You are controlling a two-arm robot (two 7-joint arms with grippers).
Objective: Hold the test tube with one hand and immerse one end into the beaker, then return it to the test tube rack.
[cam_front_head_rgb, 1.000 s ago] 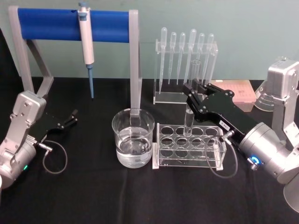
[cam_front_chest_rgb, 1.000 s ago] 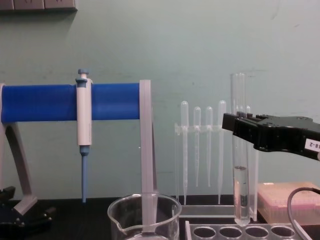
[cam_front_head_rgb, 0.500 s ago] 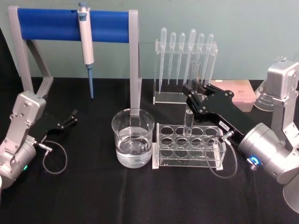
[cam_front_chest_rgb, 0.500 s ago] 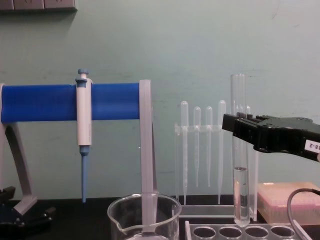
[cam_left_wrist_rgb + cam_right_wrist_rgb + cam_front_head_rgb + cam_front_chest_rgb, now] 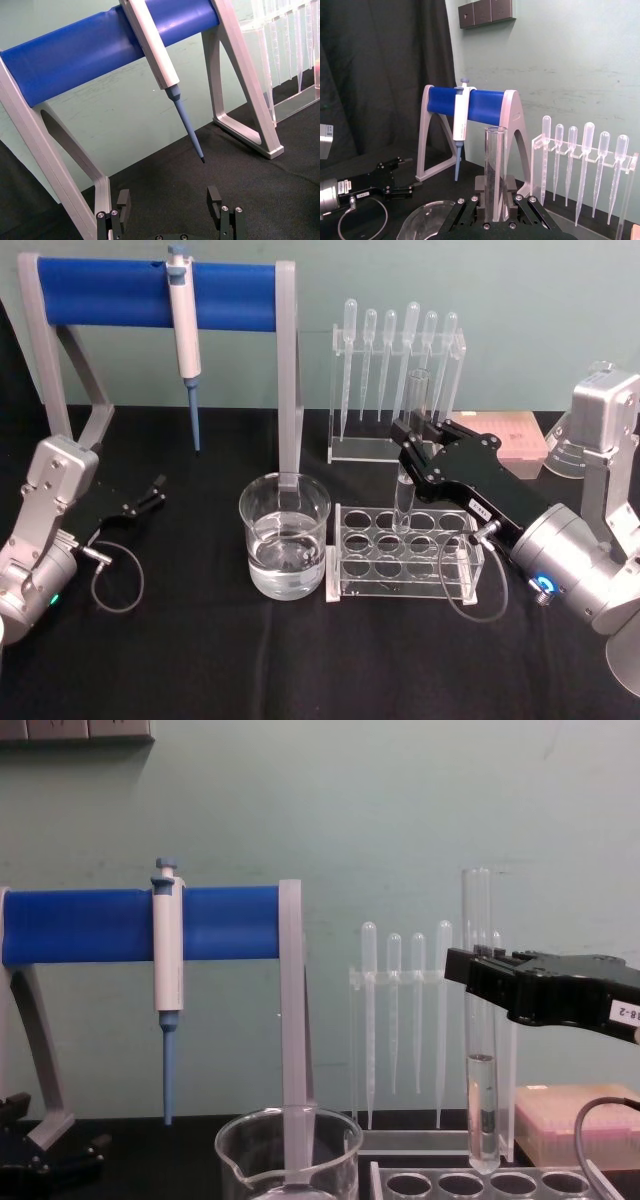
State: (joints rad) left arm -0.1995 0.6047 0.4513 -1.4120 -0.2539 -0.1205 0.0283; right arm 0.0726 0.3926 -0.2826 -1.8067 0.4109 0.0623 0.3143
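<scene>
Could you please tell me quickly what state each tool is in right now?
Left tool: open, holding nothing, idle on the left.
Right tool: shut on the test tube, held upright over the rack.

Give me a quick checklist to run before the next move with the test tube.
1. Right gripper shut on the test tube: ok.
2. Test tube upright: ok.
3. Its bottom end clear of the rack holes: cannot tell; in the chest view it sits right at the rack's top.
4. Beaker upright on the rack's left, with liquid in it: ok.
5. Left gripper open, parked far left, away from the beaker: ok.
</scene>
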